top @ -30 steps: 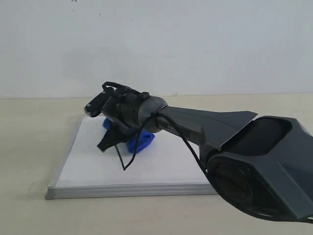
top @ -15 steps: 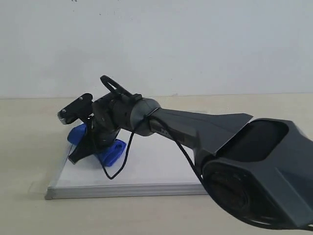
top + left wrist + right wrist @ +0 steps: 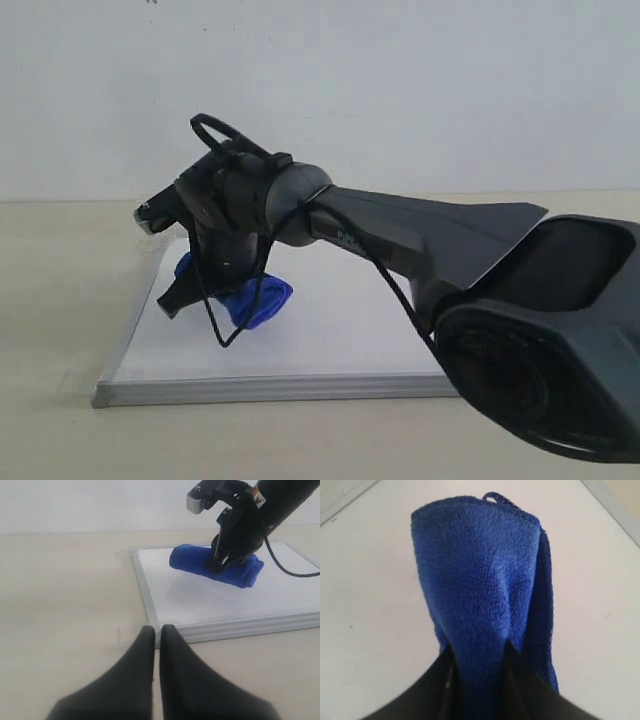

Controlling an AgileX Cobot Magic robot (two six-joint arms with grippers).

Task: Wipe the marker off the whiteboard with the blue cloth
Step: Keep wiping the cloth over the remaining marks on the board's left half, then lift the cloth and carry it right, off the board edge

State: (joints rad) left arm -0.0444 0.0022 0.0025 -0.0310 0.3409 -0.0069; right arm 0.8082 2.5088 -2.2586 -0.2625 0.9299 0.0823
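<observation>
We see the right gripper (image 3: pixel 479 676) clamped on the royal-blue fuzzy microfibre cloth (image 3: pixel 258 300), touching the square silver-framed whiteboard (image 3: pixel 330 345) near its nine o'clock edge; the left gripper (image 3: pixel 156 636) has its jaws together; we judge the cloth could overrun the frame or twist loose.

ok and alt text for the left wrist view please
The right gripper pinches the rolled blue cloth, which rests on the whiteboard near one corner. In the foreground the left gripper, black and shut, hangs over the beige table.
</observation>
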